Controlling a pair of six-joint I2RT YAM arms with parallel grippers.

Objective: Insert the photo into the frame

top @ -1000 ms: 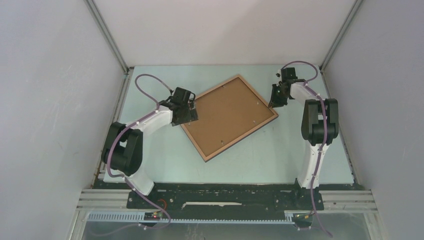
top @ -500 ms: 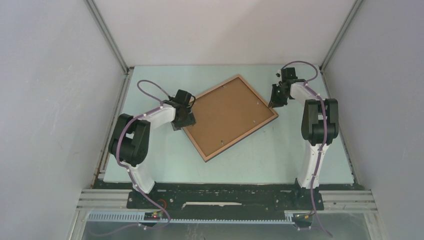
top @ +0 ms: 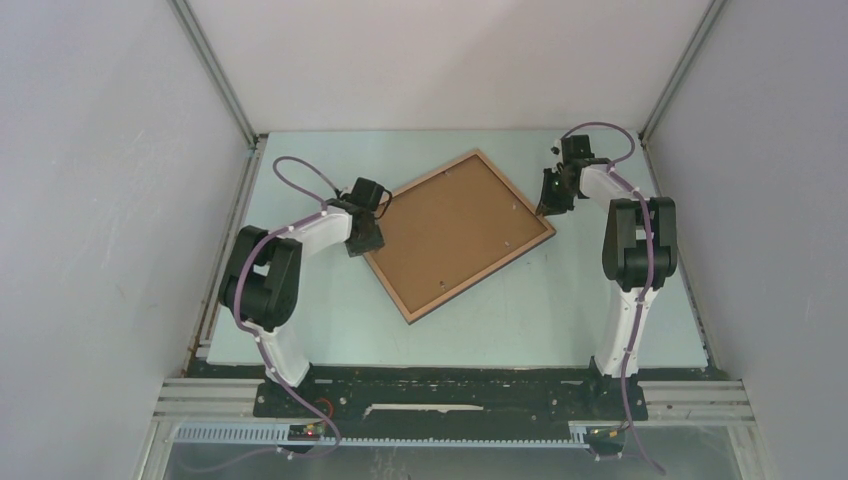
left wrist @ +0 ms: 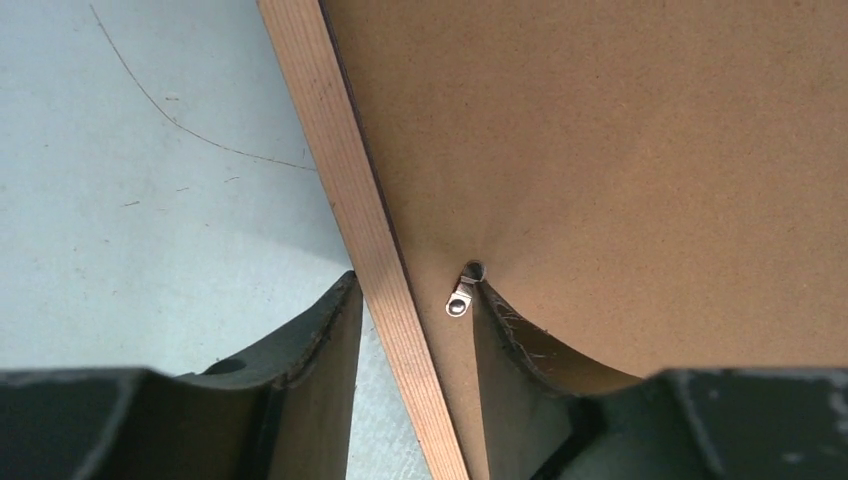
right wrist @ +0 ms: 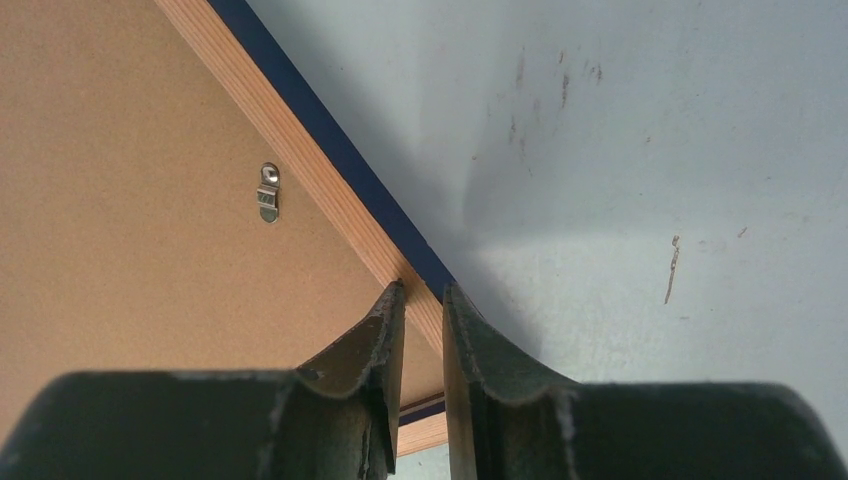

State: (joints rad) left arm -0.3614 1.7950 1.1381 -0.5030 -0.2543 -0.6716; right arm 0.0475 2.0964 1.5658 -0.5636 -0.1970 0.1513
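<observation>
The frame (top: 460, 232) lies back side up on the table, turned like a diamond, its brown board (left wrist: 600, 150) facing up. My left gripper (top: 368, 238) is at its left edge. In the left wrist view the gripper (left wrist: 412, 275) is open, astride the wooden rail (left wrist: 345, 170), with a gap of table showing beside the outer finger. My right gripper (top: 548, 207) is at the right corner. In the right wrist view it (right wrist: 422, 287) is shut on the rail (right wrist: 300, 160). The photo is hidden. A dark blue strip (right wrist: 330, 140) runs under the rail.
Small metal clips (left wrist: 459, 300) (right wrist: 267, 205) hold the board in the frame. One is right by my left inner finger. The pale table (top: 560, 300) is walled in by grey panels on three sides, and both arm bases stand at the near edge.
My left gripper has come down and slightly left onto the frame's left edge, and its jaws have narrowed around the rail. The right gripper and the frame have not moved.
</observation>
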